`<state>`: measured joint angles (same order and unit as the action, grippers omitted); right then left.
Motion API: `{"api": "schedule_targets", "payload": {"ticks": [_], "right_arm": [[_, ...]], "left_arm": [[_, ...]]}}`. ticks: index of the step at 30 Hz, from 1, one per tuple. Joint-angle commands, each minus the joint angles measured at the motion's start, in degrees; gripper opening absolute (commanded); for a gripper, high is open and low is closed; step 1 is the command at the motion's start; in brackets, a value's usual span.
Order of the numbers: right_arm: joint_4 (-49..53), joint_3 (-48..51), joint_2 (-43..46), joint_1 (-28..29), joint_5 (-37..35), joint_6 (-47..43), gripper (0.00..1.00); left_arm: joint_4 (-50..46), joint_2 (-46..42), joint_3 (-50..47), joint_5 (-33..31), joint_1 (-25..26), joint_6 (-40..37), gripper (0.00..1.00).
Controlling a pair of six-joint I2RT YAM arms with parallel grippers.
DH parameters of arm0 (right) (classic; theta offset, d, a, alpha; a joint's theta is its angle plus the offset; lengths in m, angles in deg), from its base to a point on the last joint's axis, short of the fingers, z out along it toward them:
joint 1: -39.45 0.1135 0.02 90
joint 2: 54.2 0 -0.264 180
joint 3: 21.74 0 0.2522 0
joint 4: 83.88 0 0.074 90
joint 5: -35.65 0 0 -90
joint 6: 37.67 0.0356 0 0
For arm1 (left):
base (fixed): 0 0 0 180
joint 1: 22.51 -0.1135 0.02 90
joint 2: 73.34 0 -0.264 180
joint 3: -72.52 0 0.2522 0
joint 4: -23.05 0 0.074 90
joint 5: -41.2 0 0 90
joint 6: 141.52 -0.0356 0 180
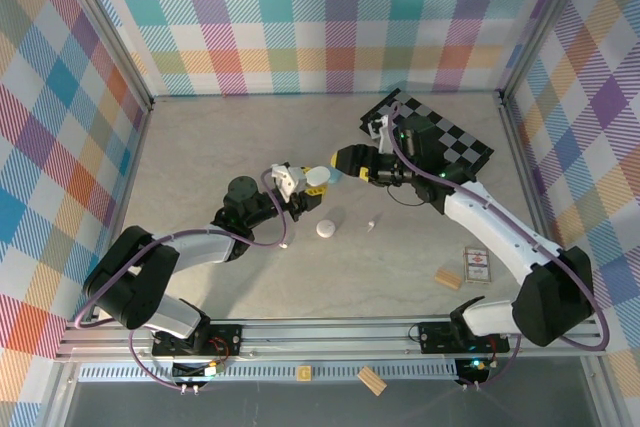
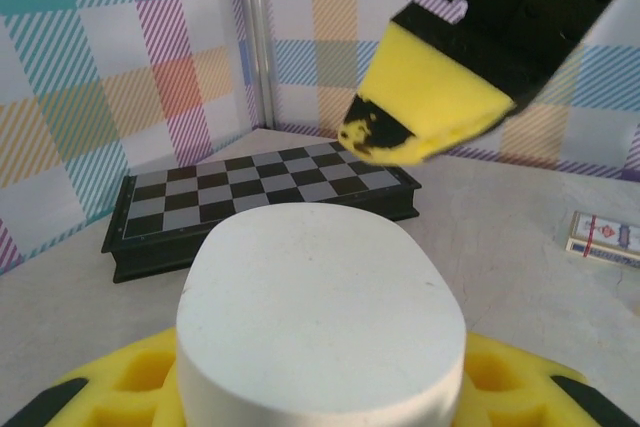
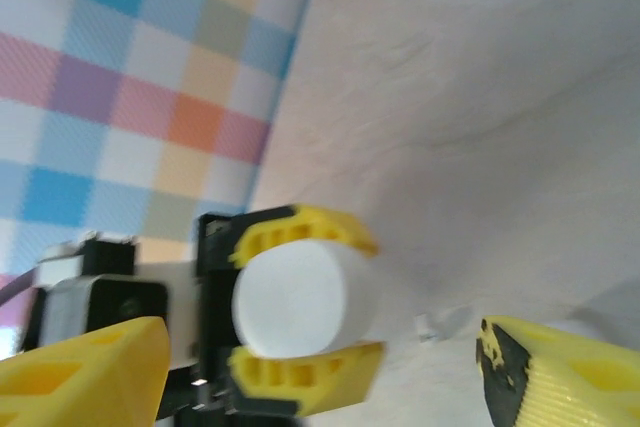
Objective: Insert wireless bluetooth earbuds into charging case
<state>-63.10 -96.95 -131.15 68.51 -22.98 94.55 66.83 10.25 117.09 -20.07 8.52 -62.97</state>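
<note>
My left gripper [image 1: 305,180] is shut on a white oval charging case [image 2: 320,317], held above the table with its yellow fingers [image 3: 300,232] on either side of it. In the top view the case [image 1: 320,176] sits mid-table. My right gripper [image 1: 340,161] faces it from the right, very close. It stands open, and one yellow fingertip [image 2: 430,97] hangs just above the case. In the right wrist view that gripper [image 3: 320,377] has nothing between its fingers. A tiny white earbud [image 1: 371,224] lies on the table nearer the front, also visible as a small speck [image 3: 432,325].
A second white rounded case [image 1: 327,229] lies on the table below the grippers. A black chessboard [image 1: 435,137] lies at the back right under the right arm. A card pack [image 1: 477,265] and a tan wooden block [image 1: 449,278] sit front right. Checked walls close in the table.
</note>
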Motion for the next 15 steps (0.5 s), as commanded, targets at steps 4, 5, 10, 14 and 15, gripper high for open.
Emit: {"api": "schedule_targets", "payload": {"ticks": [4, 5, 10, 14, 15], "right_arm": [[-15.78, 1.94, -2.27, 0.8, 14.55, 14.23, 0.76], [-16.63, 2.01, -2.76, 0.87, 15.03, 14.75, 0.74], [-20.9, 2.34, -5.15, 1.86, 16.05, 17.61, 0.68], [-22.59, 2.21, -6.71, 2.65, 16.81, 19.01, 0.61], [-22.86, 2.21, -6.94, 2.7, 17.02, 19.33, 0.58]], "left_arm": [[3.17, -3.97, 2.15, -1.31, 0.26, 3.48, 0.27], [3.31, -4.27, 2.24, -1.31, 0.26, 3.91, 0.27], [3.35, -5.4, 2.55, -0.69, 0.26, 5.25, 0.27], [3.27, -6.17, 2.34, -0.39, 0.26, 5.67, 0.27], [3.2, -6.3, 2.4, -0.31, 0.31, 5.65, 0.27]]}}
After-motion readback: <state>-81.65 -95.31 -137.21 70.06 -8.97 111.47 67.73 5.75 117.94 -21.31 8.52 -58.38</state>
